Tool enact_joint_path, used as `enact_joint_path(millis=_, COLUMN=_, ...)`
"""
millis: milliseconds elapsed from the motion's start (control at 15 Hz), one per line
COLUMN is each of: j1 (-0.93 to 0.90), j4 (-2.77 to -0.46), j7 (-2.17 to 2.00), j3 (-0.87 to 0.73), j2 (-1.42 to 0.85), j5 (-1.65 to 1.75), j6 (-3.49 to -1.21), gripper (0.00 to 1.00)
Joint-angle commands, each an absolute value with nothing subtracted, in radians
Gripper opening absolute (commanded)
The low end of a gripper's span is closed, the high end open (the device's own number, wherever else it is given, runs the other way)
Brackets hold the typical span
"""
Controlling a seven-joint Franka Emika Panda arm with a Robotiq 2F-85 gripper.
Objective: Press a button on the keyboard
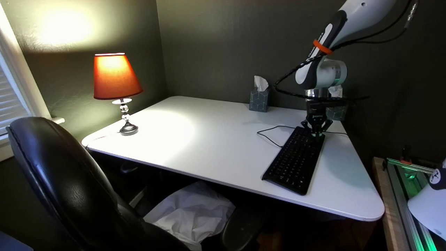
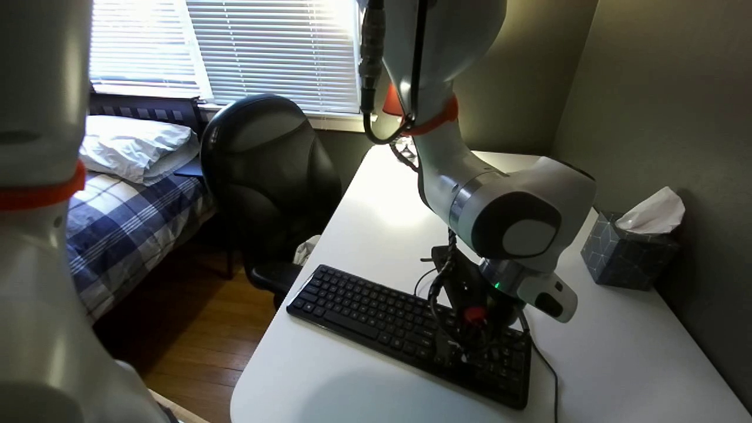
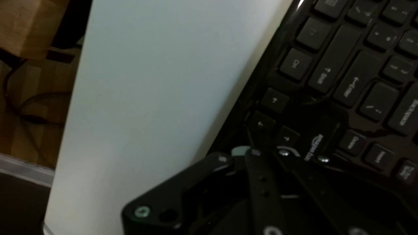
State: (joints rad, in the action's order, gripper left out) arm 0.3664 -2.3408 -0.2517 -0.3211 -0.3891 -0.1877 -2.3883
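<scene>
The keyboard [image 1: 295,161] lies flat on the white desk [image 1: 223,136] in an exterior view, with the end effector [image 1: 316,134] pointing down at its far end, jaws brought together. A lit red-shaded lamp [image 1: 116,79] stands well apart from it, and a tissue box [image 1: 259,101] sits near the wall [image 1: 209,52]. In an exterior view, the arm [image 2: 517,223] reaches over the keyboard and hides part of it; a black chair [image 2: 267,176] stands beside the desk, near a bed [image 2: 123,229]. In the wrist view, the end effector is just beside the arrow keys [image 3: 275,100]; whether it touches any cannot be told.
</scene>
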Motion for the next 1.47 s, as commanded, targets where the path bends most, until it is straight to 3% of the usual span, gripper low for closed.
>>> enact_joint_path(millis=0, j1=0.375, j4=-2.355, j7=-0.226, j3=-0.33, j2=-0.372, j5=-0.211, j6=-2.378, gripper=0.0)
enact_joint_path(millis=800, j1=0.38, j4=-2.377, j7=-0.197, j3=-0.337, j2=-0.332, j5=-0.206, j6=-2.374, gripper=0.03)
enact_joint_path(millis=867, j1=0.379, j4=-2.379, j7=-0.198, j3=-0.339, j2=-0.328, j5=-0.204, j6=-2.37, gripper=0.28)
enact_joint_path(millis=1000, j1=0.379, j4=-2.389, j7=-0.195, j3=-0.342, j2=-0.315, j5=-0.201, j6=-2.369, gripper=0.3)
enact_joint_path(millis=1400, j1=0.376, j4=-2.422, j7=-0.181, j3=-0.355, j2=-0.262, j5=-0.19, j6=-2.383, gripper=0.75)
